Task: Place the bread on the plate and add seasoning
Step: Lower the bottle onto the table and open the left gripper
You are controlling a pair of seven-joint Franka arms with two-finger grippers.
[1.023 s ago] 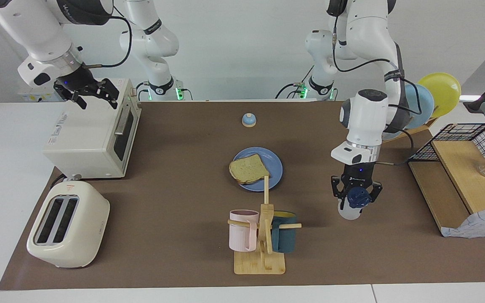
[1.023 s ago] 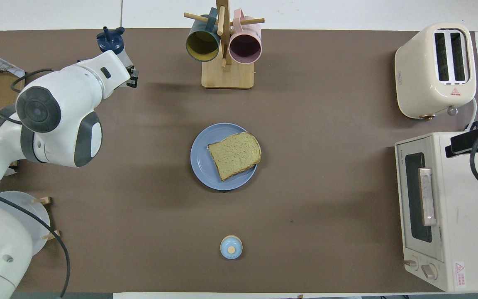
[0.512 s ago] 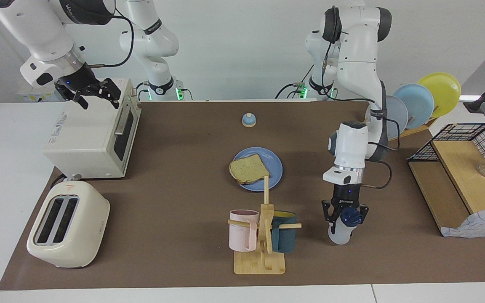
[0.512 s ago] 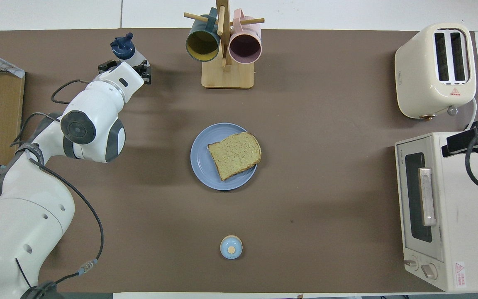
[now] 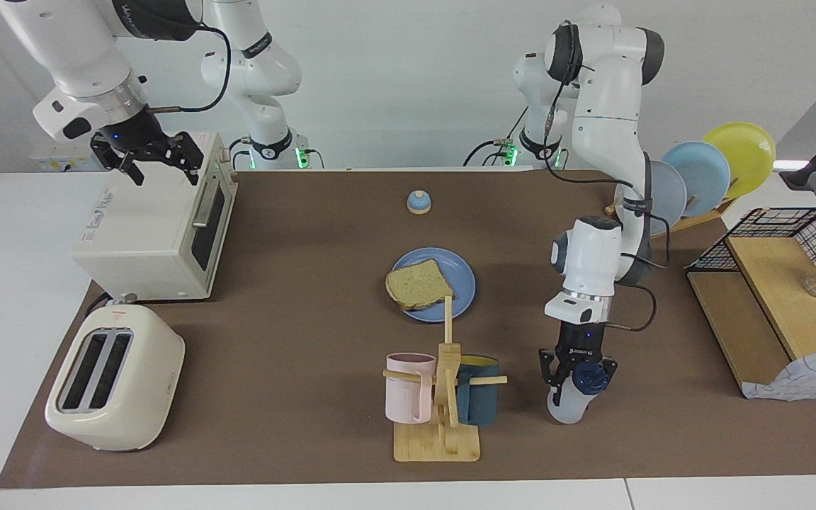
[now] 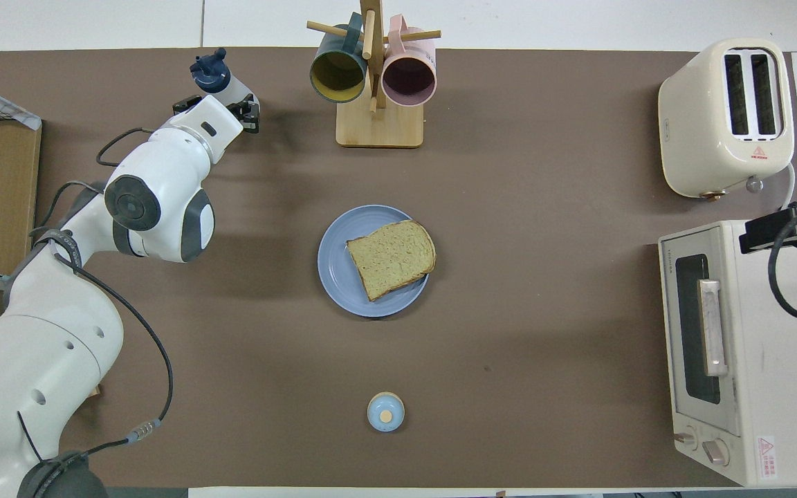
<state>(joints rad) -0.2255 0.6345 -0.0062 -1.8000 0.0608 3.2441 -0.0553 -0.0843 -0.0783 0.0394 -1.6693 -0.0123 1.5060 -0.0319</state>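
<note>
The bread [image 5: 418,285] lies on the blue plate [image 5: 462,275] at the middle of the table, and overhangs the rim toward the right arm's end. Both show in the overhead view, bread [image 6: 391,257] on plate [image 6: 333,266]. My left gripper [image 5: 577,373] is shut on the seasoning bottle [image 5: 571,402], white with a navy cap. It holds the bottle tilted, low over the mat beside the mug rack. I cannot tell whether its base touches the mat. In the overhead view the cap [image 6: 208,66] sticks out past the gripper [image 6: 221,111]. My right gripper [image 5: 147,157] is open and empty over the toaster oven.
A wooden mug rack [image 5: 443,404] with a pink and a dark mug stands close to the bottle. A toaster oven [image 5: 153,227] and a toaster [image 5: 114,389] are at the right arm's end. A bell [image 5: 418,202] is near the robots. Upright plates [image 5: 705,173] and a wooden shelf [image 5: 776,304] are at the left arm's end.
My left gripper has come down with the bottle and moved toward the mug rack. The right gripper has barely shifted over the toaster oven.
</note>
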